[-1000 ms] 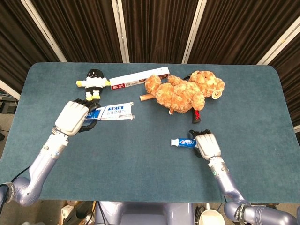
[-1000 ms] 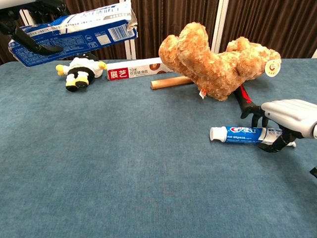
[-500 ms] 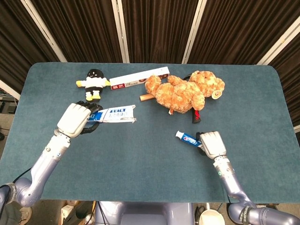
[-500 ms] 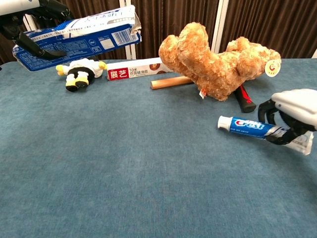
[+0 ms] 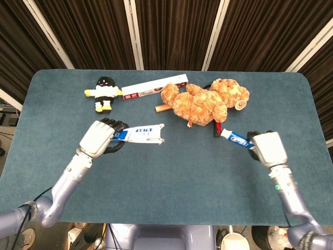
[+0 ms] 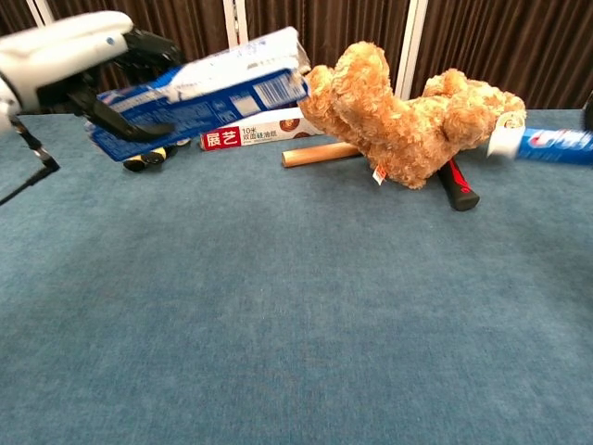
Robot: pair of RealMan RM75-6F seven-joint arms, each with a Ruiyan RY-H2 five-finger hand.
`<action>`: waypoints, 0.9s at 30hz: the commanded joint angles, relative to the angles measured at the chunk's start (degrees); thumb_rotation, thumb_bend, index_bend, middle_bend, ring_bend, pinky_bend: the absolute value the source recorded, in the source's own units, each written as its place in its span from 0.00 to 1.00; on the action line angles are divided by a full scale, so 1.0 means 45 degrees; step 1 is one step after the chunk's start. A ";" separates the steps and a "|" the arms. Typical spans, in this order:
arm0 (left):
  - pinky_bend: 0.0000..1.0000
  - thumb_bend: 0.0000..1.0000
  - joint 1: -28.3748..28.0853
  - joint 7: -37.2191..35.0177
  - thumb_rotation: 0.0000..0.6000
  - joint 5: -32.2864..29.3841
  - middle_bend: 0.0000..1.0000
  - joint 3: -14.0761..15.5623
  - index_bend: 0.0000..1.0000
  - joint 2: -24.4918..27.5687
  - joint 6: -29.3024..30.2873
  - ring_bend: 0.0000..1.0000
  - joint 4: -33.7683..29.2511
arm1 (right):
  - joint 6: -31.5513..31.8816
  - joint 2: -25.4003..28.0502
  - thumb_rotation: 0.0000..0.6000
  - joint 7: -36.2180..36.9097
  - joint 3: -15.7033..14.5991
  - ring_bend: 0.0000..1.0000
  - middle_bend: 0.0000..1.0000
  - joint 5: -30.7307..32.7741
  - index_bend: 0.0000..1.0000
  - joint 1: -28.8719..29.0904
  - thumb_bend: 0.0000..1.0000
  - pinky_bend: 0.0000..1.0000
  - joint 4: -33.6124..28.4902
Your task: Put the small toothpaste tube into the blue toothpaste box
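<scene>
My left hand (image 5: 100,138) (image 6: 82,57) grips the blue toothpaste box (image 5: 143,134) (image 6: 206,92) by one end and holds it above the table, its open torn end pointing right. My right hand (image 5: 269,148) holds the small toothpaste tube (image 5: 235,138) (image 6: 547,144) in the air at the right, white cap pointing left toward the box. In the chest view only the tube's cap end shows at the right edge; the right hand itself is out of that frame. Box and tube are well apart.
A brown teddy bear (image 5: 200,102) (image 6: 408,116) lies at the back middle, over a wooden rod (image 6: 320,154) and a black-and-red tool (image 6: 457,187). A red-and-white long box (image 5: 154,87) (image 6: 255,134) and a small black-and-white doll (image 5: 104,94) lie back left.
My right hand lifted the tube off the table and carried it up and to the right. My left hand moved the box rightward and nearer the middle.
</scene>
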 commanded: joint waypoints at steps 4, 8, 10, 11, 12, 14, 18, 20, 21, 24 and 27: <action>0.44 0.44 -0.0860 -0.1311 1.00 0.0561 0.51 -0.0375 0.37 -0.2416 0.0381 0.46 0.2512 | 0.0200 0.2638 1.00 0.0956 0.0528 0.73 0.74 -0.0585 0.71 -0.0136 0.36 0.59 -0.1169; 0.44 0.44 -0.1250 -0.1748 1.00 0.0543 0.50 -0.0605 0.36 -0.3389 0.0425 0.46 0.3504 | 0.0258 0.3444 1.00 0.1038 0.0620 0.73 0.74 -0.0958 0.71 -0.0117 0.36 0.59 -0.1650; 0.44 0.44 -0.1483 -0.1993 1.00 0.0633 0.50 -0.0685 0.36 -0.3946 0.0514 0.46 0.4090 | 0.0320 0.3761 1.00 0.0981 0.0684 0.73 0.74 -0.1089 0.71 -0.0105 0.36 0.59 -0.1992; 0.44 0.44 -0.1568 -0.2135 1.00 0.0711 0.50 -0.0710 0.36 -0.4184 0.0622 0.46 0.4381 | 0.0334 0.3893 1.00 0.0979 0.0706 0.73 0.74 -0.1130 0.71 -0.0105 0.36 0.59 -0.2145; 0.44 0.44 -0.1660 -0.2299 1.00 0.0794 0.50 -0.0730 0.36 -0.4426 0.0726 0.46 0.4666 | 0.0354 0.4014 1.00 0.0986 0.0728 0.73 0.74 -0.1204 0.71 -0.0098 0.36 0.59 -0.2293; 0.44 0.44 -0.1877 -0.2746 1.00 0.0959 0.49 -0.0800 0.36 -0.4967 0.0967 0.46 0.5296 | 0.0410 0.4232 1.00 0.0959 0.0744 0.73 0.74 -0.1429 0.71 -0.0084 0.36 0.59 -0.2513; 0.44 0.44 -0.2251 -0.3314 1.00 0.0858 0.49 -0.1146 0.35 -0.5834 0.1204 0.45 0.6217 | 0.0391 0.4553 1.00 0.0845 0.0823 0.73 0.74 -0.1674 0.71 0.0017 0.36 0.59 -0.2793; 0.44 0.44 -0.2393 -0.3439 1.00 0.0708 0.49 -0.1344 0.35 -0.6074 0.1215 0.45 0.6415 | 0.0366 0.4686 1.00 0.0842 0.0878 0.73 0.74 -0.1705 0.71 0.0061 0.36 0.59 -0.2926; 0.44 0.44 -0.2433 -0.3457 1.00 0.0669 0.49 -0.1400 0.35 -0.6128 0.1226 0.45 0.6468 | 0.0362 0.4730 1.00 0.0825 0.0893 0.73 0.74 -0.1721 0.71 0.0073 0.36 0.59 -0.2964; 0.44 0.44 -0.2559 -0.3447 1.00 0.0514 0.49 -0.1568 0.35 -0.6232 0.1194 0.45 0.6588 | 0.0462 0.4907 1.00 0.0724 0.0910 0.73 0.74 -0.1841 0.71 0.0038 0.36 0.59 -0.3168; 0.44 0.44 -0.2663 -0.3359 1.00 0.0421 0.49 -0.1654 0.35 -0.6230 0.1119 0.45 0.6668 | 0.0531 0.5056 1.00 0.0714 0.0938 0.73 0.74 -0.1920 0.71 0.0015 0.36 0.59 -0.3313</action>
